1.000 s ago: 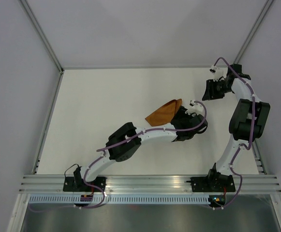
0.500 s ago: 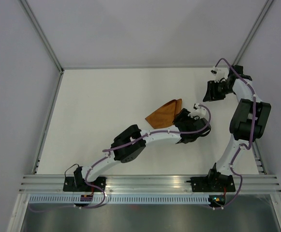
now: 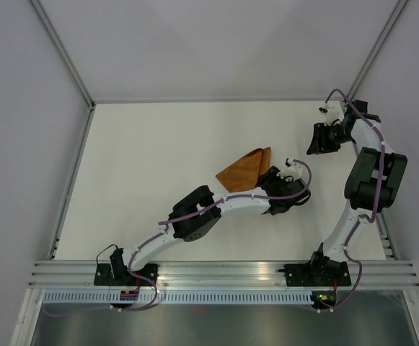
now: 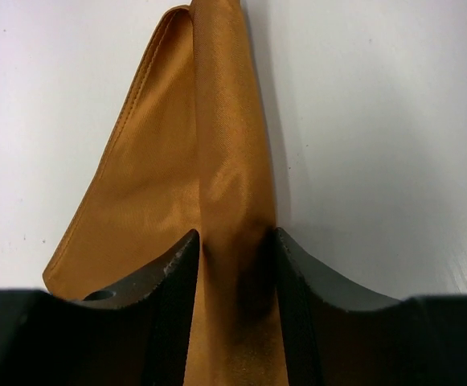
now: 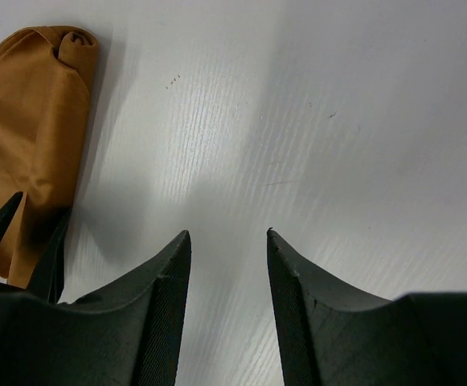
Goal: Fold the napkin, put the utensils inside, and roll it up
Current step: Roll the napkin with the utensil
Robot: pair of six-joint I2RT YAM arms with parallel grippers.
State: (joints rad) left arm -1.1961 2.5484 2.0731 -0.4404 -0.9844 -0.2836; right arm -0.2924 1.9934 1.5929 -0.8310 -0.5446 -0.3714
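The napkin [image 4: 217, 161] lay a little right of the middle of the table [image 3: 159, 144], folded into a rough triangle with its layers slightly out of line along the left edge. The left gripper [image 4: 235, 241] had its two fingers pressed against either side of a raised fold at the cloth's near end, pinching it. The fabric filled the whole gap between them. The right gripper [image 5: 227, 233] hung well off to the right with its fingers spread over bare table and nothing between them.

To my eye that cloth would be light and limp, with a satin sheen that suggests it is slippery. I'd expect a pinch on one ridge to drag the layers along unevenly, or let the top one slide off the one below. A hemmed edge or a corner where both layers meet looked the safer place to take hold. The second gripper could pin the far point.

I counted one napkin and two grippers. I could see no utensils in any view, so whatever cutlery goes inside was either out of sight or hidden from where I stood.
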